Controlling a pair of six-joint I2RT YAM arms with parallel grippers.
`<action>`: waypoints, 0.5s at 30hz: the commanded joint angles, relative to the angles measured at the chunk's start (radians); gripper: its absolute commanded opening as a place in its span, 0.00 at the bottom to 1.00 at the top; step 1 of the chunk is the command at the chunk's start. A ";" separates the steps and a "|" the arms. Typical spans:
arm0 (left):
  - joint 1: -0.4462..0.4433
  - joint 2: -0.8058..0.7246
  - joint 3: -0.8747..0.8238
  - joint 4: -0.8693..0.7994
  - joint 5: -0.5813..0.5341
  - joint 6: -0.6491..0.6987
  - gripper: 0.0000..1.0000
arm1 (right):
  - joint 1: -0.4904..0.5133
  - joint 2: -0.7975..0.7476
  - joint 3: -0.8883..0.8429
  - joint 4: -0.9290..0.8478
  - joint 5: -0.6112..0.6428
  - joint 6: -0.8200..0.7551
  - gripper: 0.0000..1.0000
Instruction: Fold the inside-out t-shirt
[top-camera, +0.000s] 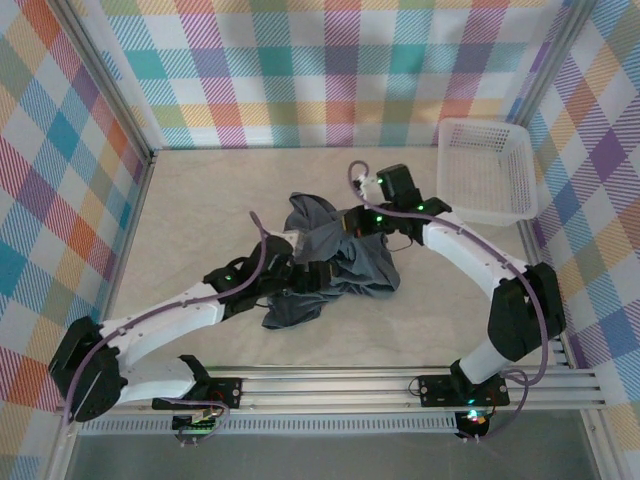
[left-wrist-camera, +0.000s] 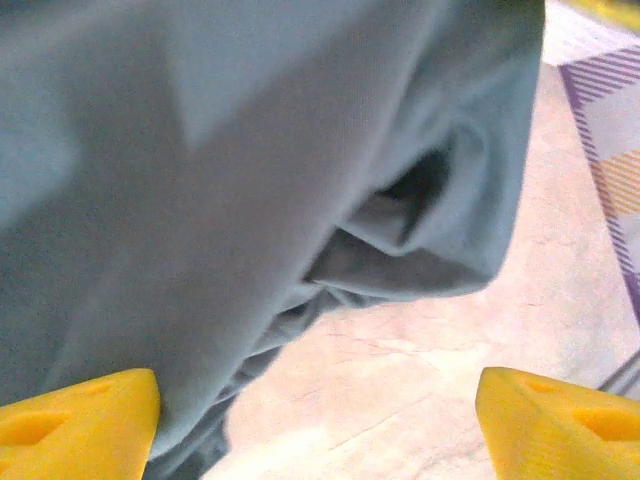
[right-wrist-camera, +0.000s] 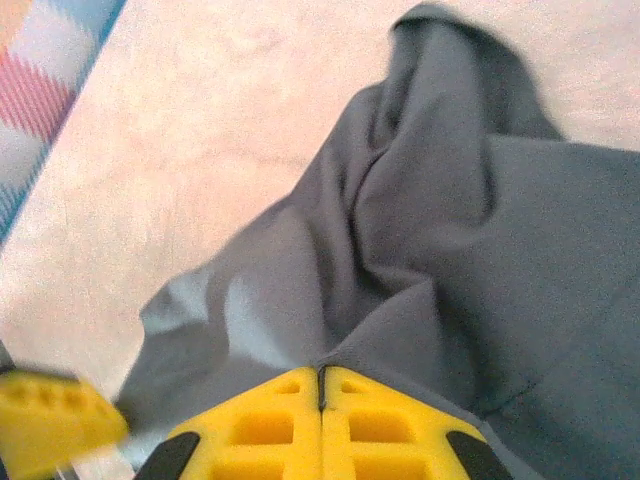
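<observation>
The inside-out t-shirt (top-camera: 335, 262) lies in a crumpled heap in the middle of the desk (top-camera: 200, 190), between my two arms. My right hand (right-wrist-camera: 320, 385) is squeezed shut, and it looks like it pinches a thin fold of the shirt at its tips. My left hand (left-wrist-camera: 320, 415) is wide open with nothing in it. The shirt is just beside one of its fingers. I think the shirt is light, soft and floppy, so it will sag and bunch up. I would grab it along an edge, one corner in each hand, so it hangs flat.
</observation>
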 joint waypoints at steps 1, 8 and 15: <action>-0.013 0.119 -0.011 0.199 0.047 -0.054 0.81 | -0.038 0.016 0.033 0.054 -0.058 0.132 0.00; 0.001 0.411 0.150 0.141 -0.129 -0.203 0.91 | -0.038 0.046 0.087 0.048 -0.123 0.163 0.00; 0.021 0.527 0.240 0.067 -0.297 -0.299 0.68 | -0.058 0.052 0.143 -0.075 -0.053 0.204 0.00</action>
